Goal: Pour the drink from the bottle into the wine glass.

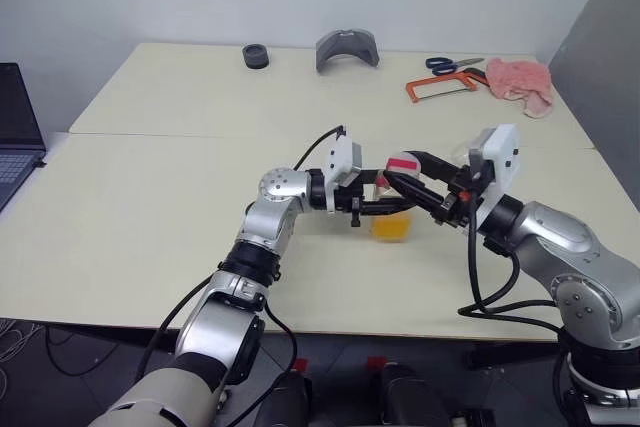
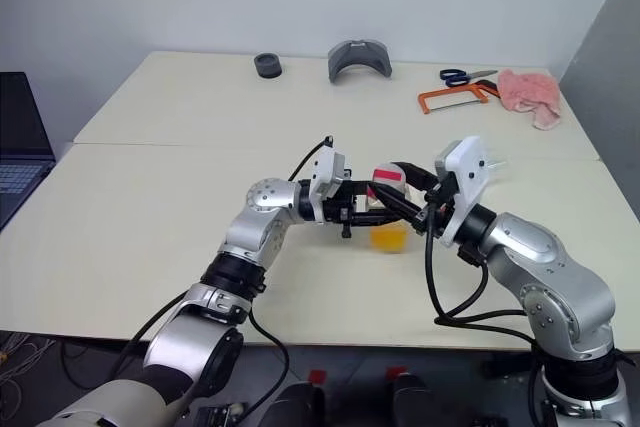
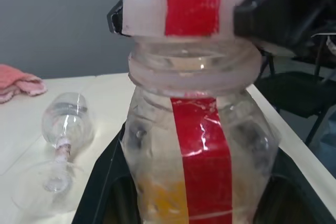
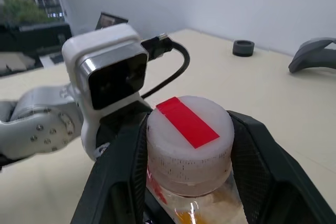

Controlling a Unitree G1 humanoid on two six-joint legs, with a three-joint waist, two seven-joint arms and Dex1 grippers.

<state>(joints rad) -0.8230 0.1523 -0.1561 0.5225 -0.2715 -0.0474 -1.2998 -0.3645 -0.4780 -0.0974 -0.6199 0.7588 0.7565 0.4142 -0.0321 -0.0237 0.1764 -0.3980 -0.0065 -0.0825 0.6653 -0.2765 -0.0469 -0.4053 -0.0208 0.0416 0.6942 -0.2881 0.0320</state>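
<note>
Bottle (image 3: 197,145) stands upright just above the near middle of the cream table (image 1: 150,177), held off the surface between the two arms. It is clear plastic with a red stripe running up its side and over the whitish cap (image 4: 189,129), and a small amount of orange-yellow drink (image 1: 391,226) sits in its bottom. The left gripper (image 1: 372,204) reaches in level from the left, its black fingers pinching the bottle's body on both sides. The right gripper (image 4: 189,153) comes in from the right and slightly nearer, its two fingers set on either side of the cap and touching it, so it looks clamped on the cap.

From the left wrist camera, the wine glass (image 3: 65,140) lies tipped over on its side on the table behind the bottle, bowl and foot both on the surface.

Along the far edge of the table sit a small black ring (image 1: 256,56), a grey curved piece (image 1: 347,49), blue-handled scissors (image 1: 452,64), an orange-framed hacksaw (image 1: 440,87) and a pink cloth (image 1: 520,80). A laptop (image 1: 15,132) shows at the left edge.
</note>
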